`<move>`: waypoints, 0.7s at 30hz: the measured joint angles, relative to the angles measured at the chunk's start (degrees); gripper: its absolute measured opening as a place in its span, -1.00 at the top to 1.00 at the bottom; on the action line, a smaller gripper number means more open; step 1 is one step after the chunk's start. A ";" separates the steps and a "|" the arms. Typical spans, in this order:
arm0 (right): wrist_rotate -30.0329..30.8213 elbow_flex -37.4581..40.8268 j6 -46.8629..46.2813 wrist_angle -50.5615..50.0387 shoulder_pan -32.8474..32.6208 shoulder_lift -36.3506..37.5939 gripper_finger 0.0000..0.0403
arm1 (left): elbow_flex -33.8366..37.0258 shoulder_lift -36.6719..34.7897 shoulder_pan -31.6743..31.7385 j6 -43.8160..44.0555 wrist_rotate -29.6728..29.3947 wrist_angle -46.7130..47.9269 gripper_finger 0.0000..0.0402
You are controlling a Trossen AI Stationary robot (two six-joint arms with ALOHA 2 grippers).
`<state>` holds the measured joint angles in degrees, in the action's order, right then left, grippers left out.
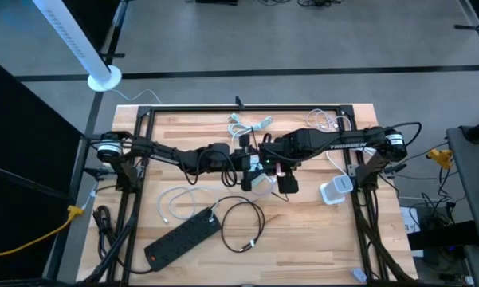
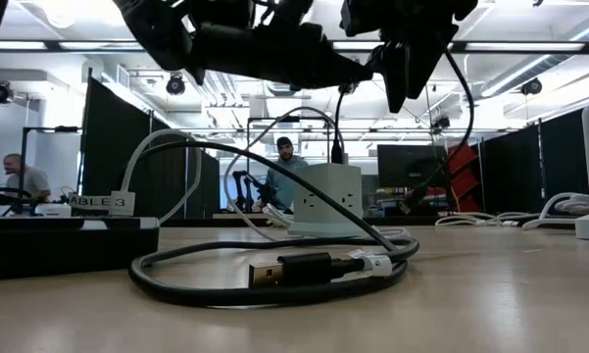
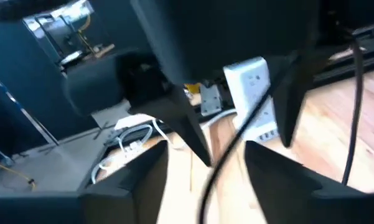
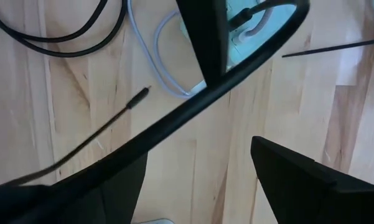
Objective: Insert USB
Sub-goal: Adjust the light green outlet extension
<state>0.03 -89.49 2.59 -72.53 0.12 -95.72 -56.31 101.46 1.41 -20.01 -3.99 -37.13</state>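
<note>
The high view looked straight down on the whole worktop (image 1: 191, 127), both arms meeting at its centre. The low view sat at worktop height, close behind a coiled black USB cable (image 2: 274, 270), facing level into the room. Both shared the white charger block (image 2: 325, 201). The left wrist view looked across the worktop at that block; the right wrist view looked down, close to the boards.
</note>
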 joint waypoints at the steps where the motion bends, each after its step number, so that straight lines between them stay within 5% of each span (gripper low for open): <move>1: 0.01 0.00 -0.14 -0.01 0.00 0.00 -0.31 | -0.01 0.06 -0.05 0.05 0.00 0.75 0.22; 6: 0.00 0.02 -1.59 0.09 0.00 0.00 -0.28 | 0.04 -1.43 -0.07 1.53 -0.16 2.23 0.91; 21: 6.11 0.02 -0.02 -0.61 0.42 0.02 -0.37 | 0.19 -6.64 -2.51 2.52 -2.02 6.04 1.00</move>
<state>6.14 -89.47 2.57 -73.14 0.54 -95.70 -56.12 94.82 -1.10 -17.49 -6.01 -31.09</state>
